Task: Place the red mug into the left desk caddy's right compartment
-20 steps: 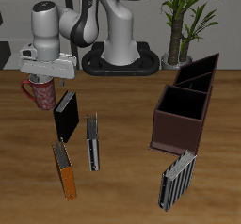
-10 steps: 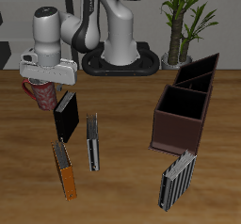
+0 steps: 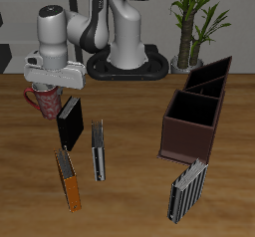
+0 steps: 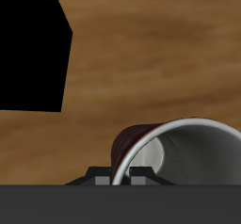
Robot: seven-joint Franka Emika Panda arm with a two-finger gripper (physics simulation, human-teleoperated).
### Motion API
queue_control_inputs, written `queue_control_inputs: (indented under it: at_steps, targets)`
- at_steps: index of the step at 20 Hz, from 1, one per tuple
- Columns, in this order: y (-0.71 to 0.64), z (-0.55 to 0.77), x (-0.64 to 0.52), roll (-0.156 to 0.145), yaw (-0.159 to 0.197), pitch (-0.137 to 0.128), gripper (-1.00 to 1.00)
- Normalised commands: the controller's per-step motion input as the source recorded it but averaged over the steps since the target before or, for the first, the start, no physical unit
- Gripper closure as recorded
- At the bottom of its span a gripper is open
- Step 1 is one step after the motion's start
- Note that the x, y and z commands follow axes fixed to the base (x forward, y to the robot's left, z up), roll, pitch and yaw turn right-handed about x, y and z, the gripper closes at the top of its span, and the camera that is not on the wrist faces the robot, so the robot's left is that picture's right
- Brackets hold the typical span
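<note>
The small red mug with its pale speckled pattern is sitting far back on the wooden table, near the table's side edge, with its loop handle poking out on the side away from the other things. The gripper is hanging right over its mouth, so in the exterior view the rim is mostly covered by the pale gripper body and the fingers cannot be made out; whether they are closed on the mug or merely straddling it cannot be told. In the wrist view the mug is showing its whitish inside and dark red outer wall, cut off by the dark gripper housing, and a flat black shape is filling one corner, too featureless to identify. Just beside the mug, nearer the front edge, a black book is standing tilted, with a grey book and an orange book nearer still. Well apart across the table, the dark reddish-brown, tall-walled left desk caddy is standing with both wells looking empty, its floors partly hidden by the walls. Its blacker back part is showing behind, and a grey striped book is standing in front.
</note>
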Motion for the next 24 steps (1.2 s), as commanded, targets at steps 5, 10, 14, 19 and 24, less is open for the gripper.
queue_control_inputs:
  at_steps: [5, 10, 14, 19, 24]
  targets:
    - [0.17, 0.22, 0.09, 0.019, 0.014, -0.003, 1.0]
    - [0.4, 0.42, -0.01, 0.02, 0.041, 0.0, 1.0]
    - [0.52, 0.45, -0.1, 0.027, 0.08, -0.027, 1.0]
    - [0.45, 0.32, -0.03, 0.029, 0.082, 0.003, 1.0]
    - [0.47, 0.29, 0.15, 0.024, 0.087, 0.003, 1.0]
